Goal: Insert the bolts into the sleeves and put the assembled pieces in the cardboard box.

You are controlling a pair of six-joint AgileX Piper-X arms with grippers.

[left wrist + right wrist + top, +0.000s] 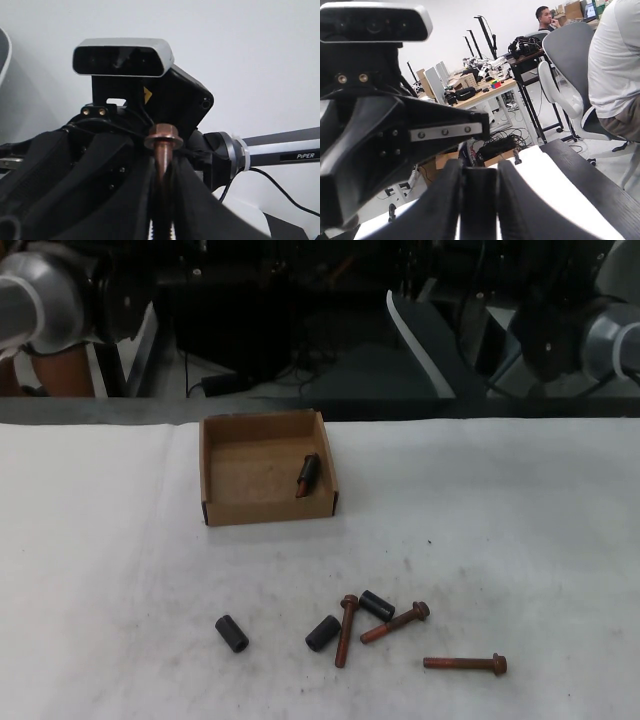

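Altogether six loose parts lie on the white bench [520, 520], near of the cardboard box [222, 505]: three bolts and three sleeves. The left bolt [345, 632] runs near to far with its head at the far end. The middle bolt [394, 623] slants, head toward the far right. The right bolt [463, 664] lies left to right, nearest of all, head at the right.

Of the sleeves, the left sleeve [231, 632] sits well apart from the cluster. The middle sleeve [322, 632] is just beside the left bolt on its left. The right sleeve [376, 604] lies between the left bolt's head and the middle bolt.

The cardboard box stands open at the far side, left of centre. It holds one assembled piece [307, 475], a dark sleeve with a reddish bolt end showing, lying against the right wall.

A fourth bolt, the held bolt [162, 142], is clamped upright in the left gripper [164, 172], its flanged head standing clear above the fingers. The right gripper [479, 172] is closed on a fourth sleeve, the held sleeve [477, 200], which is dark and pinched between both fingers.
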